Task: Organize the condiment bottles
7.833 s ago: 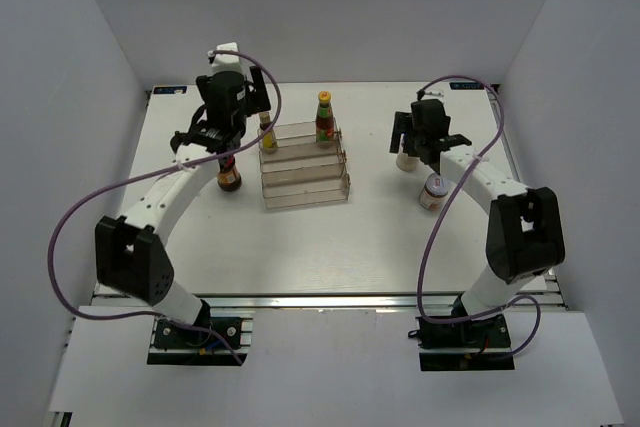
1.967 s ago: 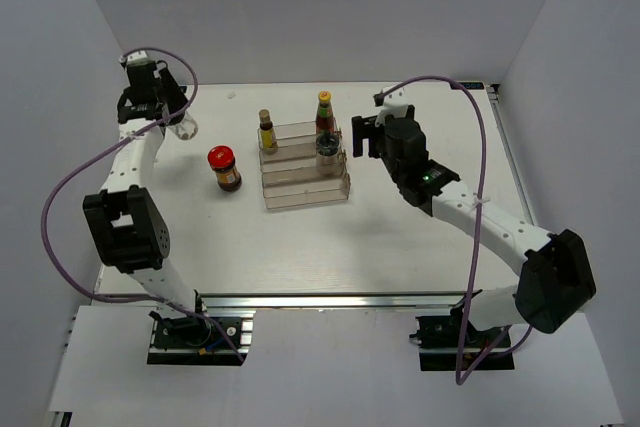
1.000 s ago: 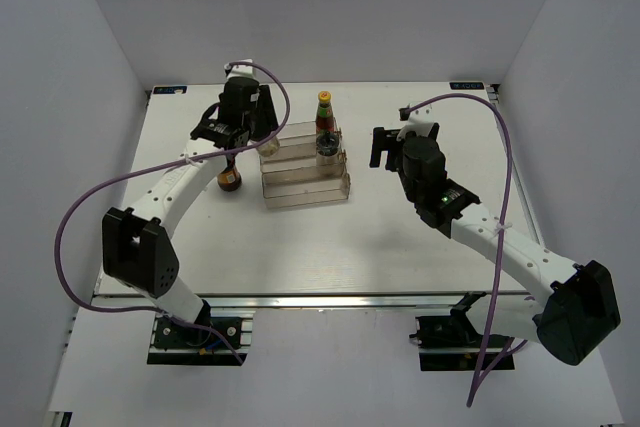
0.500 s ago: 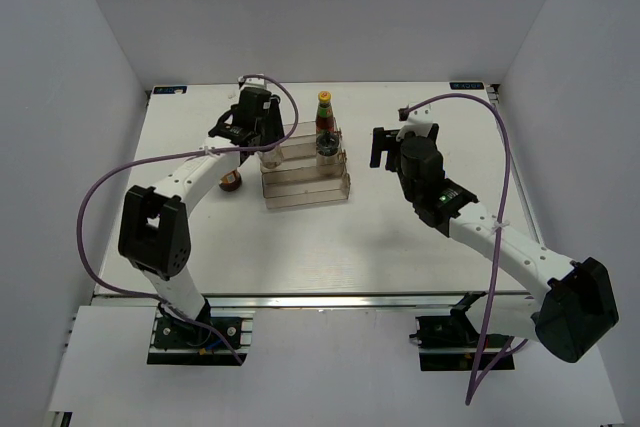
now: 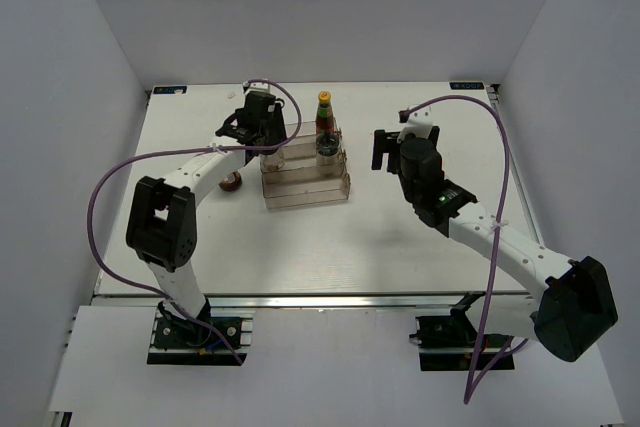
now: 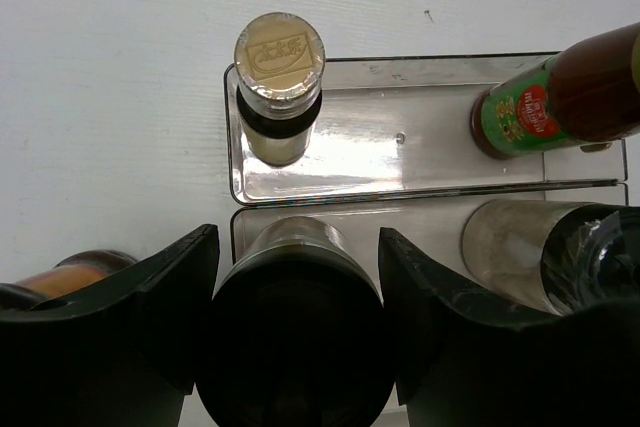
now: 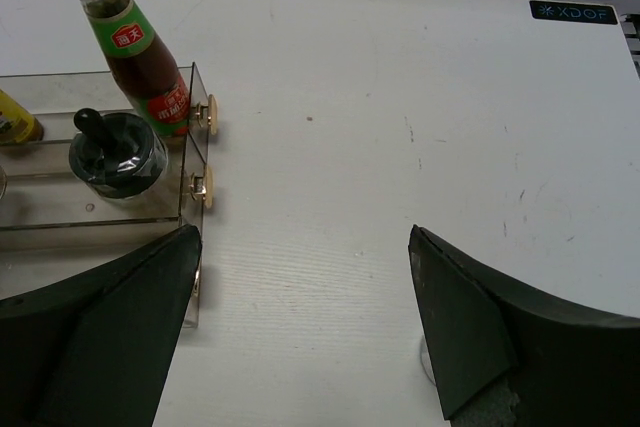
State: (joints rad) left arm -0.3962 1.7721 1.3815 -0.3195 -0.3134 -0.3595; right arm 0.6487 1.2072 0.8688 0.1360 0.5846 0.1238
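Note:
My left gripper (image 5: 266, 143) is shut on a glass jar (image 6: 290, 332) whose lid lies dark in shadow, and holds it over the left end of the second step of the clear stepped rack (image 5: 305, 179). The slim yellow bottle (image 6: 279, 87) stands on the top step just beyond it. The red-sauce bottle with the yellow cap (image 5: 324, 114) stands on the top step at the right, with the black-topped shaker (image 5: 327, 145) on the step below. The red-lidded jar (image 5: 230, 181) stands on the table left of the rack, partly hidden by my left arm. My right gripper (image 5: 383, 147) is open and empty, right of the rack.
The rack's right end has three small round knobs (image 7: 207, 119). The white table (image 5: 400, 237) ends at the back wall, and grey walls stand on both sides. A purple cable loops from each arm.
My left gripper has carried the jar a little to the right, from beside the rack to over its second step. My right arm has risen and moved sideways.

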